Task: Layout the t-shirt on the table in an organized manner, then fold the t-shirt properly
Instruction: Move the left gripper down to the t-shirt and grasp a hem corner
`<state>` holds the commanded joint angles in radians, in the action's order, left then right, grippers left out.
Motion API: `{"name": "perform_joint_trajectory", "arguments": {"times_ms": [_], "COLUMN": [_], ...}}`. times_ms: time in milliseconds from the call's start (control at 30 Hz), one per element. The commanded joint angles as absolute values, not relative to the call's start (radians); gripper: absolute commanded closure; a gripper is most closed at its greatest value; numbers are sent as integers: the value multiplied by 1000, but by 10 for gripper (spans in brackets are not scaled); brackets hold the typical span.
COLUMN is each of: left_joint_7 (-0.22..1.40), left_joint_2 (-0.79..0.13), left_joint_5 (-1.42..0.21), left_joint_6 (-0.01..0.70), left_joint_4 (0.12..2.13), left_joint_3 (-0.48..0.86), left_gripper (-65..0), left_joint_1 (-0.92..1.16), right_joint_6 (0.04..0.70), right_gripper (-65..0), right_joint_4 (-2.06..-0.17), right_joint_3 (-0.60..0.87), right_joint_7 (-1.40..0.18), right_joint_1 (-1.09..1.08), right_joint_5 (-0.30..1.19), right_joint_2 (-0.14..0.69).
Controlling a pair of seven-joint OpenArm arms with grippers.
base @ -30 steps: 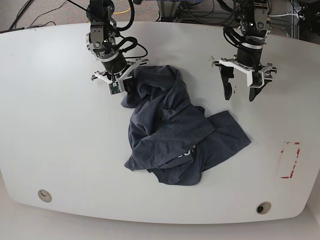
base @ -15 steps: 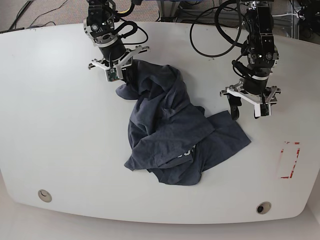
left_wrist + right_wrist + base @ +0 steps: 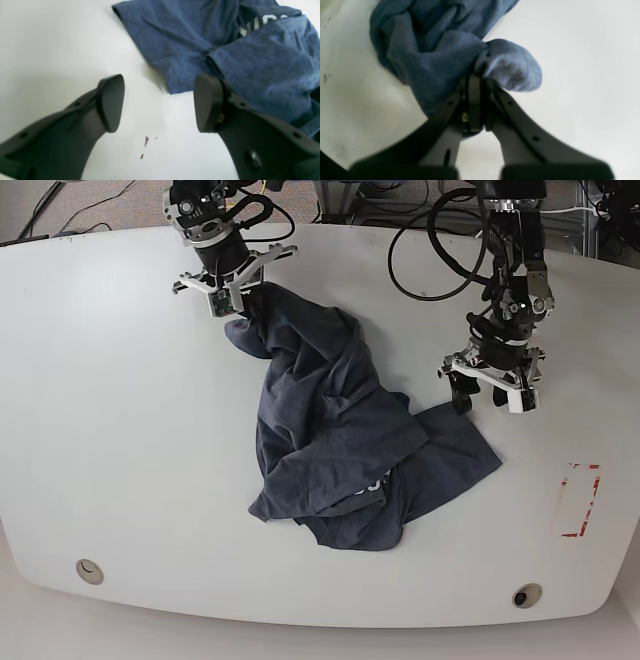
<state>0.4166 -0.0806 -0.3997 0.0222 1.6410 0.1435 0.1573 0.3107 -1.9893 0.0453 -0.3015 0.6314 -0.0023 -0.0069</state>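
Observation:
The dark navy t-shirt (image 3: 340, 440) lies crumpled in the middle of the white table (image 3: 120, 440), with a bit of white lettering showing near its lower part. My right gripper (image 3: 238, 308) at the back left is shut on a bunched fold of the t-shirt (image 3: 450, 52), its fingers (image 3: 473, 100) pressed together on the cloth. My left gripper (image 3: 484, 402) stands open low over the table by the shirt's right corner. In the left wrist view the t-shirt (image 3: 200, 42) corner lies just ahead of the gap in the left gripper (image 3: 158, 102), one pad (image 3: 205, 100) by its edge.
A red rectangular tape mark (image 3: 578, 500) sits near the right edge. Two small round holes (image 3: 89, 571) (image 3: 526, 595) are along the front edge. A few brown specks (image 3: 145, 145) mark the table under my left gripper. Cables lie beyond the back edge.
My right gripper has pulled its end of the shirt toward the back left, stretching the cloth. My left gripper has come down from the back right to the shirt's right corner, still open.

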Motion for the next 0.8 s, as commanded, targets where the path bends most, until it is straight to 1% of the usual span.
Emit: {"name": "perform_joint_trajectory", "arguments": {"times_ms": [433,667,800], "left_joint_7": [418,420,455], "left_joint_2": [-81,-76,-76], "left_joint_5": [-476,-476,-476], "left_joint_6": [28,105,122], "left_joint_4": [1472,1363,1296], "left_joint_3": [139,137,114], "left_gripper": [-396,-396,-394], "left_joint_1": [48,-8,-42], "right_joint_6": [312,312,312], "right_gripper": [-3,-3,-3], "right_joint_4": [-2017,-2018,-2018], "right_joint_3": [44,44,42], "right_joint_7": [-302,-302,-302], "right_joint_1": [656,656,656], "right_joint_5": [-2,-4,-4], "right_joint_2": [-7,-7,-7]}}
